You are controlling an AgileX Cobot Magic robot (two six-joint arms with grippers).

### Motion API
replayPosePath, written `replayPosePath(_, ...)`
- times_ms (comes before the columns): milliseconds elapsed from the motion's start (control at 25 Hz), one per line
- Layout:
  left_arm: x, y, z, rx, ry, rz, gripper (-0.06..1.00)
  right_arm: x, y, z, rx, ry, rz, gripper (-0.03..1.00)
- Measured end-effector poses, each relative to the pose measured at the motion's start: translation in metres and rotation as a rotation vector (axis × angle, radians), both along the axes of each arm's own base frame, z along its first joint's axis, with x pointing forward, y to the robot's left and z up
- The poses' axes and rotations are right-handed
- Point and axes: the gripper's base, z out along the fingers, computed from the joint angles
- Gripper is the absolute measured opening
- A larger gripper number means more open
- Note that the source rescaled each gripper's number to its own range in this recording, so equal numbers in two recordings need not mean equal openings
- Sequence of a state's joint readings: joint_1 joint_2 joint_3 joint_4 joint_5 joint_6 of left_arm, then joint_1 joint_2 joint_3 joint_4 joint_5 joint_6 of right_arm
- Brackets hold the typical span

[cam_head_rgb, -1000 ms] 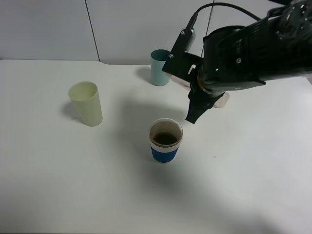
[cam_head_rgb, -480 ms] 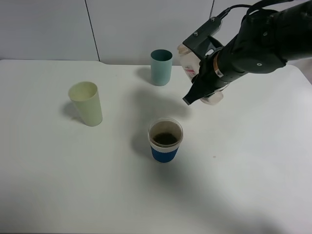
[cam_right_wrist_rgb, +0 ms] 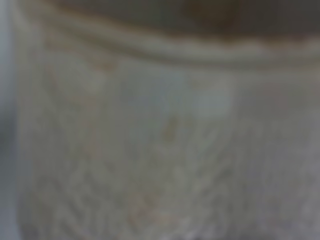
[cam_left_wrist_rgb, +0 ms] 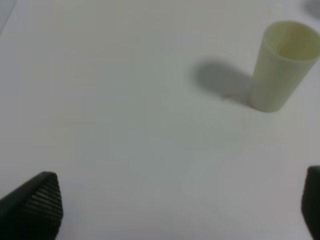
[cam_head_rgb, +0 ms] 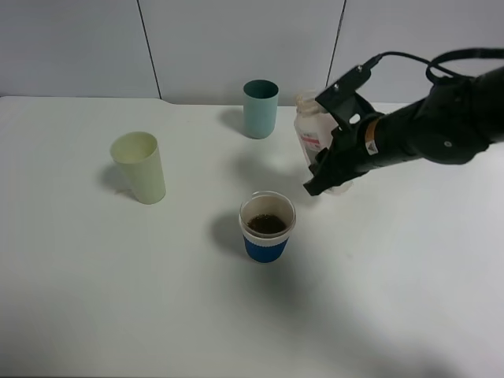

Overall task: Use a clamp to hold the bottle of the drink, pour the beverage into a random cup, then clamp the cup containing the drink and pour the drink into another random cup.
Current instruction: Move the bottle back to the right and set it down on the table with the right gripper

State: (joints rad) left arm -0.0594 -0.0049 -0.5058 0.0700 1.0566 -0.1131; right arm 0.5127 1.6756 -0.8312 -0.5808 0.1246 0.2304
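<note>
The bottle (cam_head_rgb: pixel 312 132) leans to the left, low over the table, behind and to the right of the short blue-sleeved cup (cam_head_rgb: pixel 266 246). My right gripper (cam_head_rgb: pixel 329 169) is shut on the bottle's lower body. Brown beverage (cam_head_rgb: pixel 267 224) lies in that cup. In the right wrist view the bottle (cam_right_wrist_rgb: pixel 160 130) fills the frame as a blur. The pale yellow-green tumbler (cam_head_rgb: pixel 139 167) stands at the left and looks empty; the left wrist view also shows the tumbler (cam_left_wrist_rgb: pixel 282 65). My left gripper (cam_left_wrist_rgb: pixel 175 205) is open over bare table, apart from the tumbler, and is outside the high view.
A teal tumbler (cam_head_rgb: pixel 260 109) stands at the back, just left of the bottle. The white table (cam_head_rgb: pixel 118 299) ends at a grey wall behind. A black cable (cam_head_rgb: pixel 441 59) loops above the right arm.
The right arm has come down a little. The bottle has gone from strongly tilted to less tilted. The left gripper has not moved.
</note>
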Motion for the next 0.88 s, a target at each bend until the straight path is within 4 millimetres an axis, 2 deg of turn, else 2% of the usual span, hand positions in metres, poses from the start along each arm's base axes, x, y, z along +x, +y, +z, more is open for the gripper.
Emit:
replayPosePath(40, 0.000, 0.000, 0.000, 0.000, 0.000, 0.000, 0.89, -0.007, -0.009, -0.013, 0.039, 0.004, 0.015, 0.00)
replayPosePath(120, 0.000, 0.000, 0.000, 0.000, 0.000, 0.000, 0.89, -0.015, -0.021, -0.026, 0.094, -0.001, 0.010, 0.00)
replayPosePath(360, 0.000, 0.000, 0.000, 0.000, 0.000, 0.000, 0.89, -0.021, -0.042, -0.036, 0.211, -0.052, -0.049, 0.00)
replayPosePath(720, 0.000, 0.000, 0.000, 0.000, 0.000, 0.000, 0.89, -0.015, -0.050, -0.037, 0.205, -0.114, -0.035, 0.00)
replayPosePath(880, 0.000, 0.000, 0.000, 0.000, 0.000, 0.000, 0.89, -0.011, -0.049, -0.049, 0.193, -0.133, -0.023, 0.00)
